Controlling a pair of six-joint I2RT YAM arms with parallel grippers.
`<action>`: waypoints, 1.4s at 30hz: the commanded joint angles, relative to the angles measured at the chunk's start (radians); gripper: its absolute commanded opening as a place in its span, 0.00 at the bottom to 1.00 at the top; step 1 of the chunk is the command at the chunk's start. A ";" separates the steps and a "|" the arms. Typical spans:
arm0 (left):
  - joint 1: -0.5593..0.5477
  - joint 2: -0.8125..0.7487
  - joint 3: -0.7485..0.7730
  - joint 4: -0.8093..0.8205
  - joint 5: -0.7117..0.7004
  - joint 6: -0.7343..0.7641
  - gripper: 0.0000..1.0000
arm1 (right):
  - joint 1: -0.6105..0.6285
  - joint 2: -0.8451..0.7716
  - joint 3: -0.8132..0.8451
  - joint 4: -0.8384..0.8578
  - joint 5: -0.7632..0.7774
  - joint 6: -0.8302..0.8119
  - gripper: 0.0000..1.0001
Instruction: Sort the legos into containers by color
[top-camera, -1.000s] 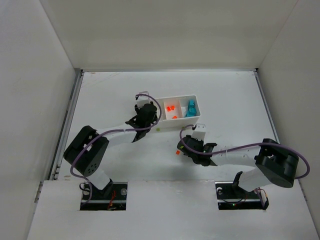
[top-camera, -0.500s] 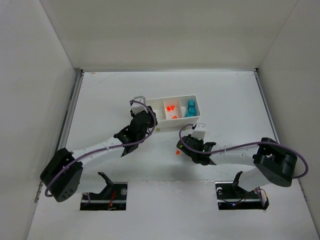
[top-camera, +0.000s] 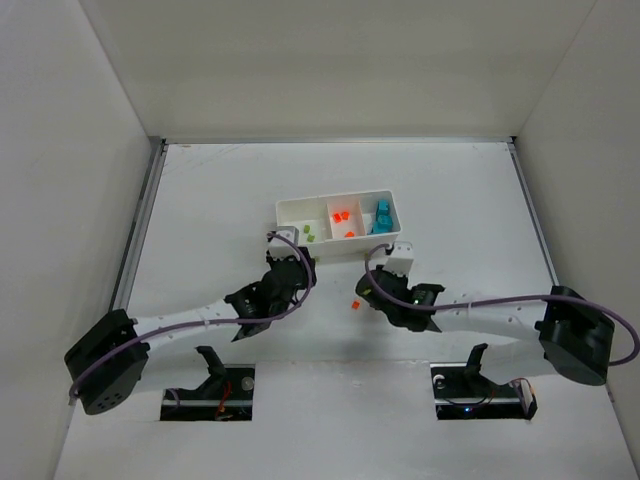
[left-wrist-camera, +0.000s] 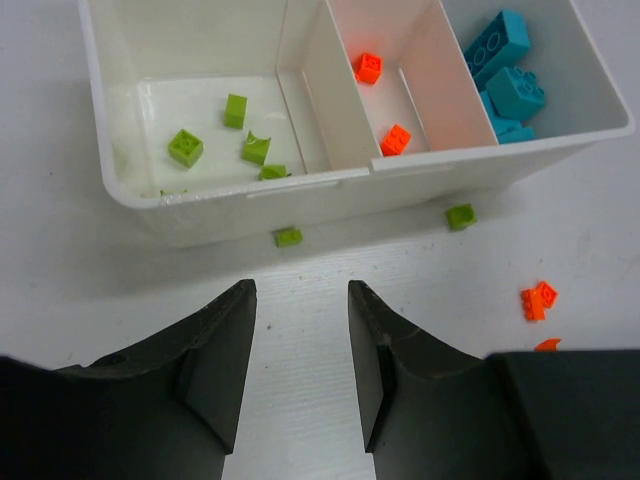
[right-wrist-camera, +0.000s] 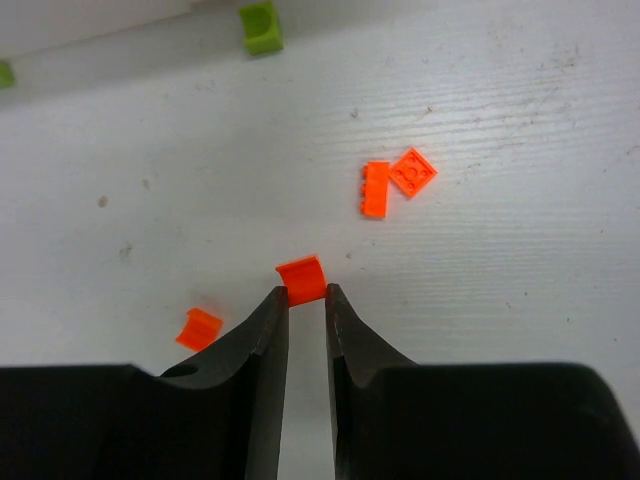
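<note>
Your right gripper (right-wrist-camera: 305, 292) has its fingers drawn nearly together, pinching one orange lego (right-wrist-camera: 302, 278) at the very tips, low over the table (right-wrist-camera: 520, 120). That looks like a pick for the middle compartment of the tray (left-wrist-camera: 200, 215), where three orange pieces (left-wrist-camera: 368, 67) already lie. Green pieces (left-wrist-camera: 185, 147) sit in the left compartment and teal ones (left-wrist-camera: 505, 60) in the right, so the sort is well along. Unsorted on the table are an orange pair (right-wrist-camera: 390, 182) just beyond the grip, a curved orange piece (right-wrist-camera: 199, 327) beside the left finger, and two green strays (left-wrist-camera: 288, 236) against the tray's near wall. Your left gripper (left-wrist-camera: 300, 290) stands apart and empty, aimed at the green compartment with one stray just ahead, probably its next pick. In the overhead view both arms lie low and stretched. The left reaches from its elbow at near left toward the tray's left end. The right forearm runs leftward from an elbow at far right, its wrist near the tray's right end.
</note>
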 joint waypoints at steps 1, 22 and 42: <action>-0.032 -0.034 -0.044 0.026 -0.069 -0.022 0.39 | 0.020 -0.042 0.084 -0.017 0.022 -0.023 0.23; -0.039 0.284 0.058 0.077 -0.044 -0.056 0.40 | -0.223 0.378 0.637 0.068 -0.096 -0.378 0.37; -0.002 0.624 0.224 0.108 -0.155 -0.145 0.36 | -0.081 0.065 0.161 0.304 -0.031 -0.245 0.52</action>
